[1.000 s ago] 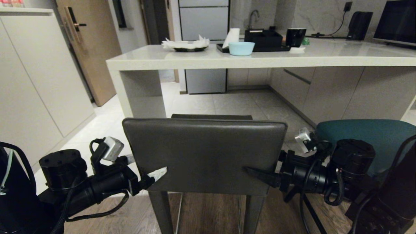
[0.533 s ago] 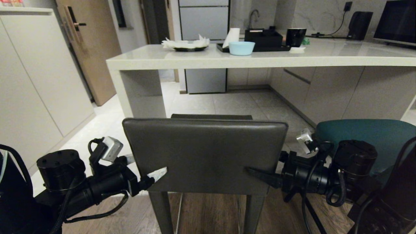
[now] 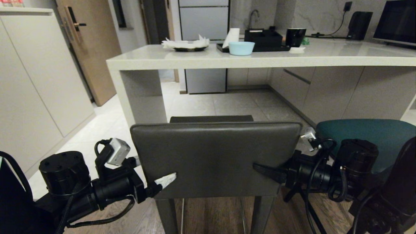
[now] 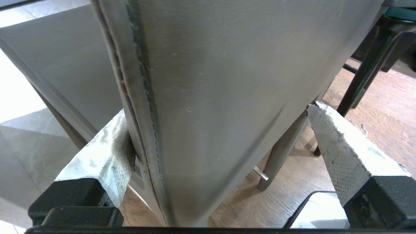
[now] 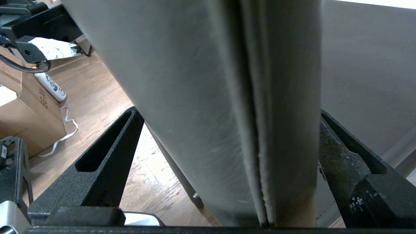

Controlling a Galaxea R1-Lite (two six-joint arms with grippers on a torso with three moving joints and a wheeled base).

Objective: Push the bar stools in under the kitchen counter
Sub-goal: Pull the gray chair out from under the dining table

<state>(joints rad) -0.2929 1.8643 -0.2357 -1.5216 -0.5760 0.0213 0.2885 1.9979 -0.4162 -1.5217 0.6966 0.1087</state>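
Note:
The dark grey-brown bar stool (image 3: 214, 156) stands in the middle, its flat back toward me, in front of the opening under the pale kitchen counter (image 3: 292, 60). My left gripper (image 3: 156, 182) is open astride the back's left edge; a white-taped finger (image 3: 166, 179) lies over the near face. In the left wrist view the left gripper (image 4: 217, 130) has that edge between its jaws. My right gripper (image 3: 276, 172) is open astride the right edge, which fills the right gripper's (image 5: 224, 136) gap. The teal bar stool (image 3: 367, 136) is just right of it.
The counter's side panel (image 3: 139, 94) stands ahead to the left of the grey stool. A blue bowl (image 3: 241, 48), a plate of napkins (image 3: 187, 45) and a black cup (image 3: 295, 36) sit on top. Tall white cabinets (image 3: 32, 91) line the left. A cardboard box (image 5: 26, 107) is on the wooden floor.
The grey stool's back has shifted to the right, toward the teal stool, and both grippers have moved right with it. The counter and the room have not shifted.

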